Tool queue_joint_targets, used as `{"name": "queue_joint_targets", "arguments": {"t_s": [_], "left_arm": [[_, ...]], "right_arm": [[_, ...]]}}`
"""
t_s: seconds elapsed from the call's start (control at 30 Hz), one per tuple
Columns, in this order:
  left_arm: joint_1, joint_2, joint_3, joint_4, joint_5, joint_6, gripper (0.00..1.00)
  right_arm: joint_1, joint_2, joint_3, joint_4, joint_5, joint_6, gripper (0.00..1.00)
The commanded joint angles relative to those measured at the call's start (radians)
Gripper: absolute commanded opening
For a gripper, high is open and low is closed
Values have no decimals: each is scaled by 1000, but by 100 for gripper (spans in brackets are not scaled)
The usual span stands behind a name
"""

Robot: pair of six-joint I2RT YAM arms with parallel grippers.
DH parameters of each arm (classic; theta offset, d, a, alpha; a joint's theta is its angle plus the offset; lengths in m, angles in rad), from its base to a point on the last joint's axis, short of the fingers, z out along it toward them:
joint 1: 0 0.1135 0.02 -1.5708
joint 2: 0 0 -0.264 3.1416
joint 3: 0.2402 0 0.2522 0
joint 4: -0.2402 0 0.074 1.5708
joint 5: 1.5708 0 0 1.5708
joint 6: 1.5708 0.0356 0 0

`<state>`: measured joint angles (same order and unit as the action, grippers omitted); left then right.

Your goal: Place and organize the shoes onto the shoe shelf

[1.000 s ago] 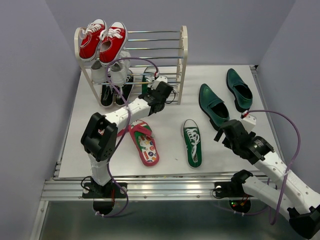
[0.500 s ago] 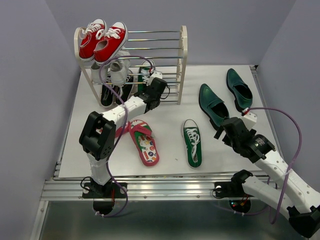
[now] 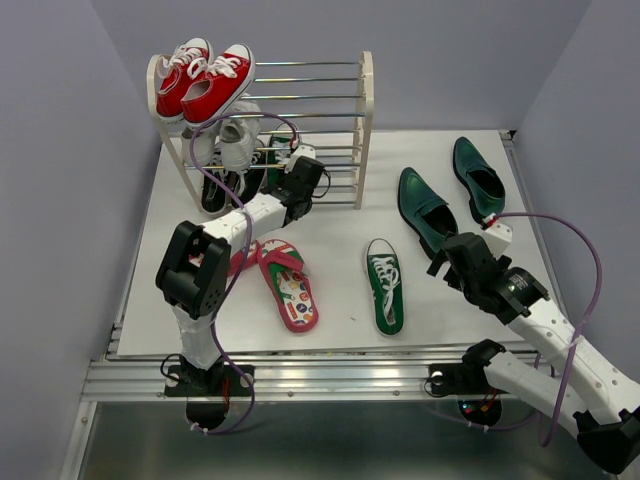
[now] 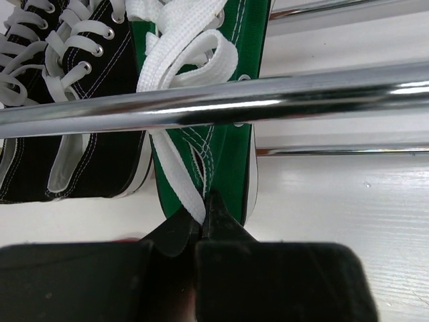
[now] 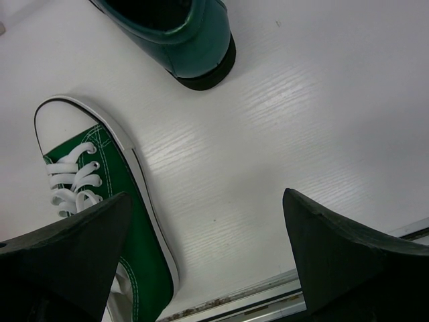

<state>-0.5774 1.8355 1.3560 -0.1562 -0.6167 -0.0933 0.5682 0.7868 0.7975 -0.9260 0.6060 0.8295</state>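
The shoe shelf (image 3: pixel 368 110) stands at the back left. My left gripper (image 3: pixel 290 166) reaches into its bottom tier, shut on the heel and a white lace of a green canvas sneaker (image 4: pixel 234 161), which lies under a silver rod (image 4: pixel 281 94) beside a black sneaker (image 4: pixel 80 134). The second green sneaker (image 3: pixel 385 287) lies on the table and also shows in the right wrist view (image 5: pixel 100 201). My right gripper (image 3: pixel 440 262) is open and empty above the table, between that sneaker and a dark green loafer (image 3: pixel 427 210). The other loafer (image 3: pixel 478 178) lies further back. One flip-flop (image 3: pixel 290 285) lies front left; its mate (image 3: pixel 240 262) is partly hidden by my left arm.
Red sneakers (image 3: pixel 200 85) sit on the top tier, white sneakers (image 3: pixel 228 145) on the middle tier, black sneakers (image 3: pixel 215 188) on the bottom tier at the left. The right half of each tier holds no shoes. The table's front rail (image 5: pixel 281 295) is close below my right gripper.
My left gripper has carried the green sneaker left and deeper into the bottom tier, up beside the black sneakers. The right arm has barely moved.
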Motion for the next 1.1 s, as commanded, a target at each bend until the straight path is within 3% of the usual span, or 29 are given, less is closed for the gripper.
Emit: {"name": "queue_joint_targets", "arguments": {"t_s": [0.0, 0.8, 0.83, 0.9, 0.93, 1.03, 1.07], "left_arm": [[21, -21, 43, 98, -74, -5, 0], [50, 34, 32, 70, -54, -62, 0], [51, 36, 32, 70, -52, -60, 1], [53, 38, 34, 70, -41, -57, 15], [53, 39, 35, 73, -41, -59, 17], [56, 47, 37, 81, -32, -49, 17], [57, 48, 34, 89, -12, -42, 8]], "right_arm": [[-1, -4, 25, 46, 35, -10, 100], [-1, -9, 19, 61, 55, -12, 100], [-1, -9, 19, 61, 58, -10, 100], [-1, -12, 16, 62, 58, -10, 100], [-1, -12, 16, 64, 61, -10, 100], [-1, -15, 16, 64, 64, -9, 100], [-1, -15, 16, 64, 64, -9, 100]]}}
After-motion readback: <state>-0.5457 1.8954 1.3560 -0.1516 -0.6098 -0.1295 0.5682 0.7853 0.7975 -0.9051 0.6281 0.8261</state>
